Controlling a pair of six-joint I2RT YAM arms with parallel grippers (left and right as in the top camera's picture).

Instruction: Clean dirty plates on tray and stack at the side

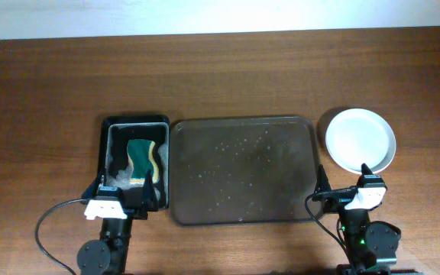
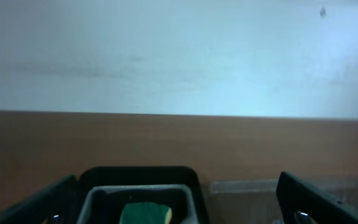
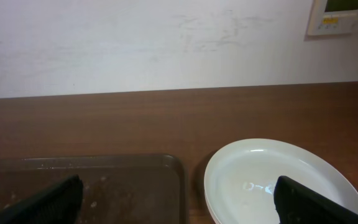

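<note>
The dark brown tray point(image 1: 243, 172) lies in the middle of the table with no plates on it, only wet droplets. A white plate stack point(image 1: 360, 140) sits on the table right of the tray; its top plate looks clean. In the right wrist view the plate point(image 3: 272, 180) and the tray's corner point(image 3: 135, 186) show between the fingers. My left gripper point(image 1: 122, 200) is open and empty at the near edge of the black bin. My right gripper point(image 1: 344, 191) is open and empty near the tray's front right corner.
A black bin point(image 1: 134, 159) left of the tray holds a green and yellow sponge point(image 1: 144, 159); both show in the left wrist view, the bin point(image 2: 138, 183) and the sponge point(image 2: 145, 213). A white wall stands behind the table.
</note>
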